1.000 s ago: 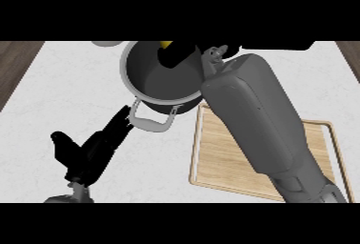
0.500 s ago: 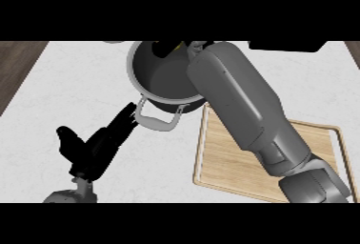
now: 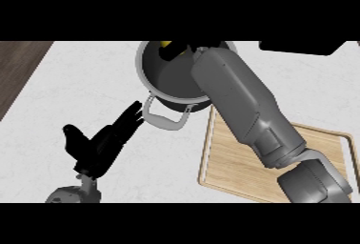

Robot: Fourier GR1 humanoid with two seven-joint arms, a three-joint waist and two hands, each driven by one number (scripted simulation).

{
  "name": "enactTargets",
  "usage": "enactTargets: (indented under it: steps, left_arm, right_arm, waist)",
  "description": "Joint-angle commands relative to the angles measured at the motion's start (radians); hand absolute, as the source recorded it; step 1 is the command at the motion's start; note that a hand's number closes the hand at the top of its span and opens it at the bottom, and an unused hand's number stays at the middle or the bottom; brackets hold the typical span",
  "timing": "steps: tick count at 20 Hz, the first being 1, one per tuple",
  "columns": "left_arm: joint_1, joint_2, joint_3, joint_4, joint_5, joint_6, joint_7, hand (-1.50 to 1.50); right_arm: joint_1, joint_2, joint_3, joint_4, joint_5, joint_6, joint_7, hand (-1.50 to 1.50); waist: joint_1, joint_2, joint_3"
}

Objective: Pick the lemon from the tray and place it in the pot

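Left robot hand (image 3: 98,145) is resting open at the lower left of my view, its fingers straight and spread, pointing up and to the right toward the pot's handle (image 3: 167,116) and holding nothing. It is lying over the pale surface (image 3: 77,81), with a dark wooden strip showing at the far left edge. To its right, the pot (image 3: 165,78) is sitting near the top of the view, its looped handle sticking out toward me. My right forearm (image 3: 243,109) is reaching diagonally up across the tray (image 3: 232,167) and over the pot's rim. My right robot hand (image 3: 184,51) is showing only as a dark shape at the pot's mouth, and I cannot tell how its fingers are standing. A bit of yellow, the lemon (image 3: 166,43), is peeking out at the pot's top rim, just beside that hand.
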Motion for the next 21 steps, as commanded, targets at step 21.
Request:
enactTargets:
  steps: [21]
  left_arm:
    - [0.015, 0.001, 0.019, 0.032, -0.002, -0.007, -0.036, 0.00]
  right_arm:
    - [0.024, 0.000, -0.188, 0.159, -0.428, -0.336, -0.458, -1.50]
  waist:
    - [-0.010, -0.004, 0.001]
